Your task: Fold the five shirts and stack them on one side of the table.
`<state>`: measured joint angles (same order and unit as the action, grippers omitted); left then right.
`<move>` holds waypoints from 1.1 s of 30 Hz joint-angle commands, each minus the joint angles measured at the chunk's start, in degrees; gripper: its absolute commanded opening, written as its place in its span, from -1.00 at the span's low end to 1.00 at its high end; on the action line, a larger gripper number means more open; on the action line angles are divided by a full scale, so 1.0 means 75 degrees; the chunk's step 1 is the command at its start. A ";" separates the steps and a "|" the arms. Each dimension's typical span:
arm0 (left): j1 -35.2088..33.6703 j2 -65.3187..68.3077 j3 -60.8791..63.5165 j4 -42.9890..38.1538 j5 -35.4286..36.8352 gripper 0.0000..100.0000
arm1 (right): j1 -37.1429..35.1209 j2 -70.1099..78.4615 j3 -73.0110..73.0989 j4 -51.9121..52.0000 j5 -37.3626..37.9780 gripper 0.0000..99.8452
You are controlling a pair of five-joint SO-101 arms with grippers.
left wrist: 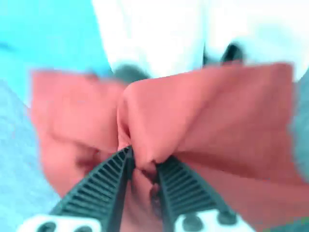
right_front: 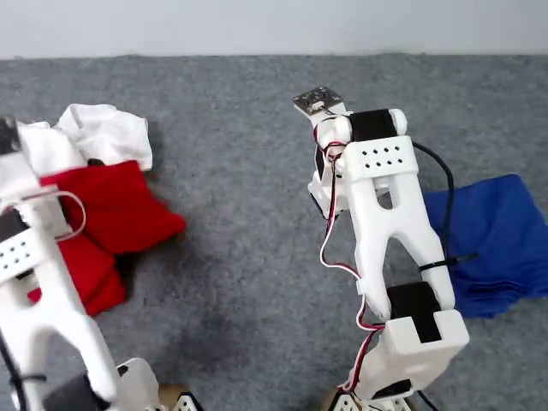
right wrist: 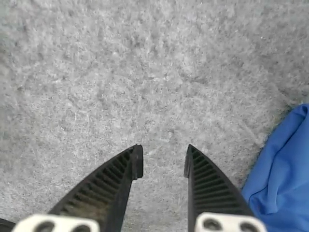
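Tool [left wrist: 145, 160] apparently on blurred red shirt [left wrist: 207, 116]

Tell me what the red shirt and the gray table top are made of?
The red shirt looks like soft, matte cloth: it bunches into folds where the left claw pinches it. The gray table top seems to be felt or thin carpet, fuzzy with flecked fibres.

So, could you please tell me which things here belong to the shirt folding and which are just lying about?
Job:
red shirt, pinched in the left gripper
white shirt, beside it
blue shirt, by the right arm
right gripper, open over bare surface

Lying about:
mat, grey, just the table cover
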<state>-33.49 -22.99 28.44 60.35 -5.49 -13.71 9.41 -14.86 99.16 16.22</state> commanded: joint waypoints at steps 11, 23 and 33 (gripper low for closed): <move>0.6084 -0.4349 -0.1096 0.0551 -0.0059 -0.97 | 0.0205 -0.0393 -0.0023 -0.0170 0.0047 -0.69; 0.6095 -0.4126 0.0334 0.0399 -0.0082 -0.97 | 0.1330 -0.0944 -0.0035 -0.0182 0.0035 -0.69; 0.6095 -0.4138 0.4718 -0.1500 -0.0164 -0.97 | 0.0486 -0.0944 -0.0023 -0.0568 0.0035 -0.68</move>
<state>12.04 -53.93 55.60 54.46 -5.58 -7.30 4.92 -14.86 96.62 16.22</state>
